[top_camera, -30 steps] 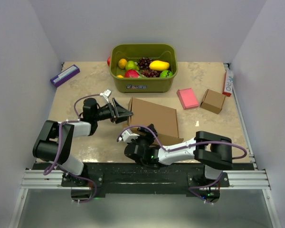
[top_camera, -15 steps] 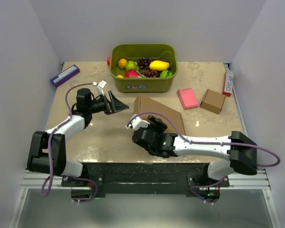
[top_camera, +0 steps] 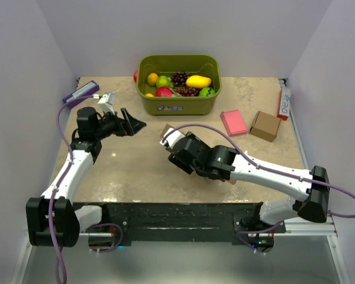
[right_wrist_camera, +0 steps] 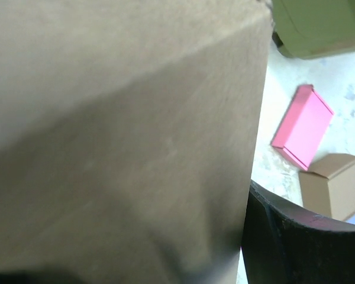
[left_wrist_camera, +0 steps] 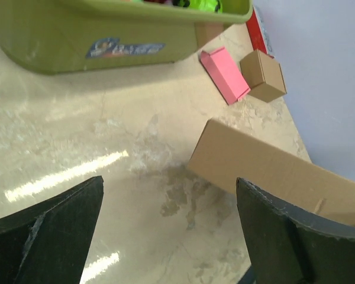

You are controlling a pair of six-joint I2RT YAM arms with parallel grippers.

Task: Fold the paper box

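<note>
So far, the paper box (left_wrist_camera: pixel 272 174) sits near the middle of the tabletop (top_camera: pixel 130 171), at about 5 o'clock from the green bin (top_camera: pixel 177 105). In the overhead view your right arm covers nearly all of it. From the left wrist it reads as one plain slab with no loose flap standing off it, so I judge the folding largely done.

Your left tool (top_camera: pixel 130 123) hangs at 9 o'clock of the box, well apart from it, spread wide and holding nothing. Your right tool (top_camera: pixel 176 151) is in close against the cardboard, which fills its own camera. Only one finger (right_wrist_camera: pixel 290 242) shows past the box's edge, so I cannot tell whether it is clamped on.

What's left, as I read it: confirm the last flap is tucked, lay the box flat, let go. The pink block (top_camera: pixel 233 122) and the small cardboard box (top_camera: pixel 265 125) lie off at 3 o'clock.
</note>
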